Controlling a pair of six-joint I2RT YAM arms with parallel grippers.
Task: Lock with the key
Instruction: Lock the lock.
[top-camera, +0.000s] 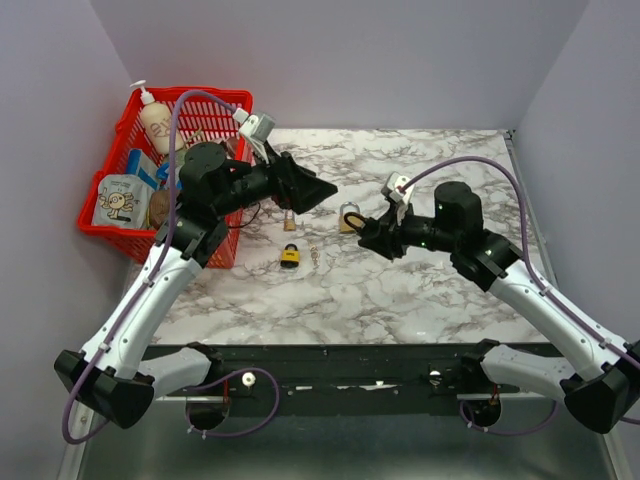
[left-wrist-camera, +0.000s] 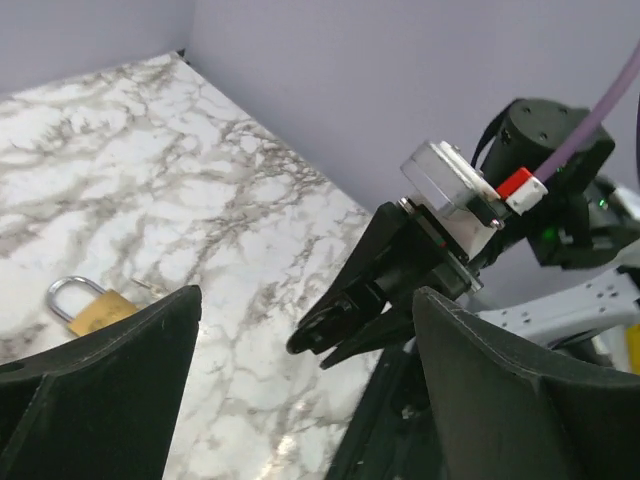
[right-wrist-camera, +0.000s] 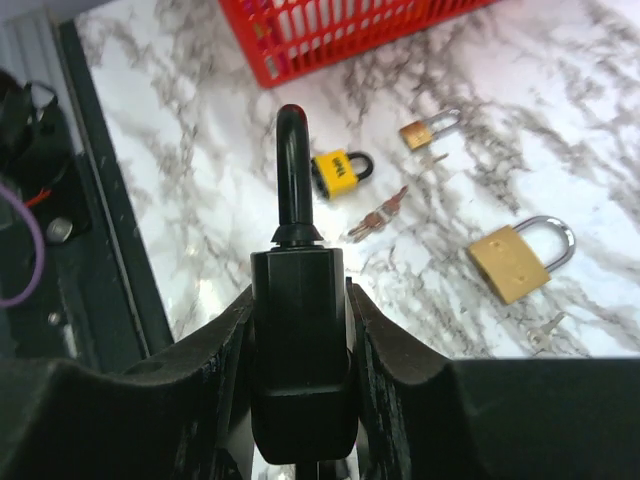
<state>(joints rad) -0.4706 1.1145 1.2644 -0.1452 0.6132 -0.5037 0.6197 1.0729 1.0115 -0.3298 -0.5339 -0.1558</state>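
My right gripper (top-camera: 365, 232) is shut on a black padlock (right-wrist-camera: 300, 340) and holds it above the table, its black shackle (right-wrist-camera: 291, 165) pointing away from the wrist. The same lock and gripper show from the side in the left wrist view (left-wrist-camera: 335, 322). A bunch of keys (right-wrist-camera: 377, 215) lies on the marble beside a yellow padlock (right-wrist-camera: 340, 170). The keys (top-camera: 315, 257) and the yellow padlock (top-camera: 289, 256) lie mid-table. My left gripper (top-camera: 322, 190) is open and empty, raised above the table and facing the right gripper; its fingers (left-wrist-camera: 100, 380) frame the view.
A large brass padlock (right-wrist-camera: 515, 260) with a small key (right-wrist-camera: 545, 330) beside it lies near the right gripper, also seen in the left wrist view (left-wrist-camera: 90, 305). A small brass padlock (right-wrist-camera: 428, 130) lies farther back. A red basket (top-camera: 130, 225) with bottles and packets stands at the left.
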